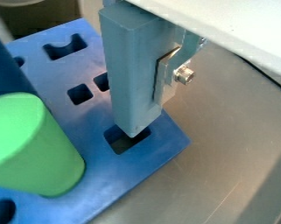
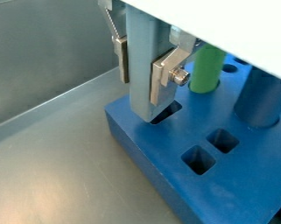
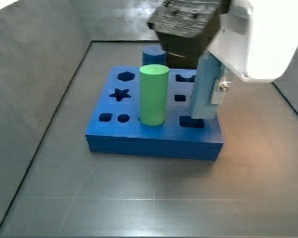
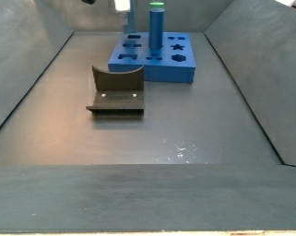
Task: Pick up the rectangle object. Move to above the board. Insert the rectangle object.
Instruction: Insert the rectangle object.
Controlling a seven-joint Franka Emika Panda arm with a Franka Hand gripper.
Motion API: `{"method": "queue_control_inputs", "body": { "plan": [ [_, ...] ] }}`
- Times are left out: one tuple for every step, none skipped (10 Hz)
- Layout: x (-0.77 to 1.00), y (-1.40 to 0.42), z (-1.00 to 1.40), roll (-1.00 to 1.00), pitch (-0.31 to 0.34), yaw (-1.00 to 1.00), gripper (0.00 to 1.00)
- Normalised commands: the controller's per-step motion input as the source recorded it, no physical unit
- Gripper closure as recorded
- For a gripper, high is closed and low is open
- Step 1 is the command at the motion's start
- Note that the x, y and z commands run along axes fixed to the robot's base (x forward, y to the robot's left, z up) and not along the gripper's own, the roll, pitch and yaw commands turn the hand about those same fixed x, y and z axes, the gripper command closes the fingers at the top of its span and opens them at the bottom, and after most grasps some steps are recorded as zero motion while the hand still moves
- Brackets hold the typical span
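My pincer (image 2: 146, 61) grips the slim light-blue rectangular bar (image 1: 133, 74), its lower end just above a corner slot of the thick royal-blue holed board (image 1: 154, 150), right of the green cylinder (image 3: 154, 95). I'd keep it upright and lower slowly.

Our gripper (image 2: 145, 68) has flat silver plate fingers (image 2: 170, 68) with stepped, bracket-like edges; one carries a small hex-head screw facing outward, seen in both wrist views. A glossy white housing sits directly above the gripper. In a side view, the gripper (image 3: 208, 88) hangs beside a large white, box-like shell and below a black ribbed wrist section with grey markings.
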Motion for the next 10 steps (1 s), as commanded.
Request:
{"method": "queue_control_inputs", "body": {
  "plan": [
    [0.00,0.00,0.00,0.00,0.000,-0.01,1.00],
    [0.00,0.00,0.00,0.00,0.000,-0.03,1.00],
    [0.00,-0.01,-0.10,0.00,-0.014,-0.04,1.00],
    [-0.12,-0.16,-0.57,0.07,-0.566,-0.14,1.00],
    [-0.24,-0.09,-0.35,0.04,-0.603,-0.15,1.00],
    [-0.11,0.00,0.00,0.00,-0.231,-0.05,1.00],
    [-0.03,0.00,0.00,0.00,0.000,-0.05,1.00],
    [0.00,-0.07,0.05,0.10,0.000,-0.03,1.00],
    [-0.05,-0.19,0.00,0.51,-0.131,-0.14,1.00],
    [-0.17,-0.15,0.06,0.87,-0.226,-0.15,1.00]
  ]
}}
